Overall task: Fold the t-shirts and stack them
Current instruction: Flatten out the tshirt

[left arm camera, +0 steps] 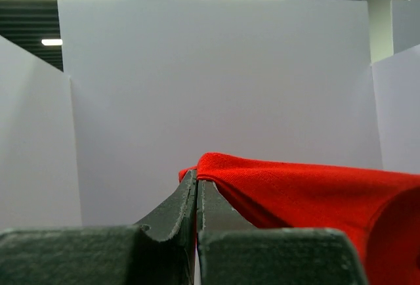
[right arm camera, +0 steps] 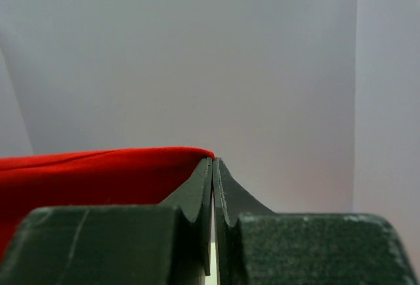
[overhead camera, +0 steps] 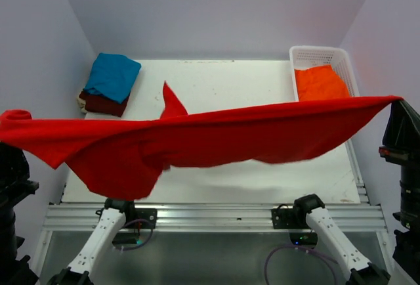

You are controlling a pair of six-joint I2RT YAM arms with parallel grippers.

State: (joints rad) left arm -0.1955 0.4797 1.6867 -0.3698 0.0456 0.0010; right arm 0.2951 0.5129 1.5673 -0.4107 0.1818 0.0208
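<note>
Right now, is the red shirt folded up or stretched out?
Stretched out: the red shirt hangs over the table, pulled between the left tool and right tool, each shut on one end.

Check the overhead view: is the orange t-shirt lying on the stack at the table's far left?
No, the orange t-shirt lies in the white basket at the far right.

The bright red t-shirt (overhead camera: 197, 142), teal blue t-shirt (overhead camera: 113, 75), dark maroon t-shirt (overhead camera: 104, 104) and orange t-shirt (overhead camera: 320, 83) are each one plain colour. The lattice basket (overhead camera: 319, 54) is white, the table (overhead camera: 230, 81) off-white, the walls (overhead camera: 216, 9) pale lilac-grey.
</note>
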